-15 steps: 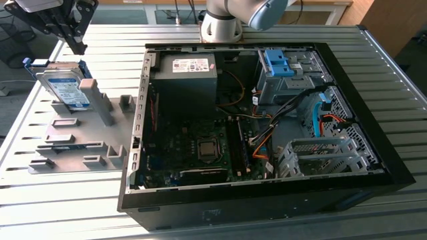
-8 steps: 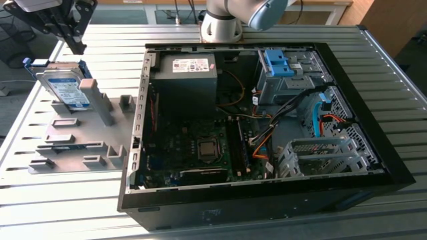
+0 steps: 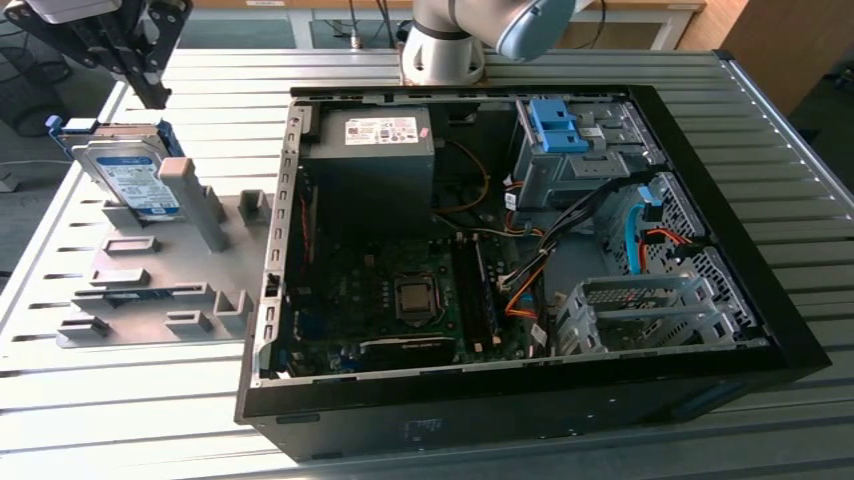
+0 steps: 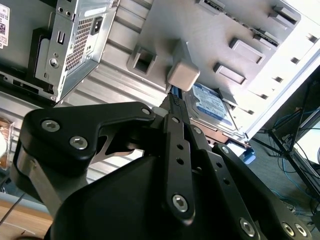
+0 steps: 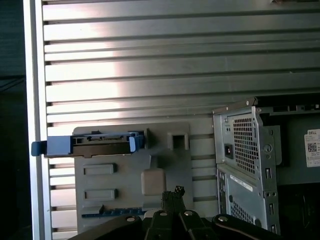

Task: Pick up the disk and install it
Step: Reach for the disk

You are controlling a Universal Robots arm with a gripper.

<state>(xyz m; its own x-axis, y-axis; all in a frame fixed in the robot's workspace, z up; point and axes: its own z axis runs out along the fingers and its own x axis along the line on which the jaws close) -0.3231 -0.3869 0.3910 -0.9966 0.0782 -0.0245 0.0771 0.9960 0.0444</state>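
The disk (image 3: 127,180), a silver drive with a white-and-blue label in a blue caddy, leans upright in a slot of the grey fixture plate (image 3: 160,290) on the exterior view's left. My gripper (image 3: 155,98) hangs just above the disk's upper edge, apart from it, fingers together and holding nothing. In the second wrist view the gripper (image 4: 173,100) points past a grey post (image 4: 183,75) toward the disk (image 4: 212,107). In the first wrist view the disk (image 5: 100,145) appears edge-on, beyond the gripper (image 5: 172,191).
An open computer case (image 3: 747,300) lies on the slatted metal table, beside the fixture. Inside it are a power supply (image 3: 374,150), a grey drive bay (image 3: 574,170) topped by a blue bracket (image 3: 554,125), a metal cage (image 3: 641,310) and loose cables. The arm's base (image 3: 447,45) stands behind the case.
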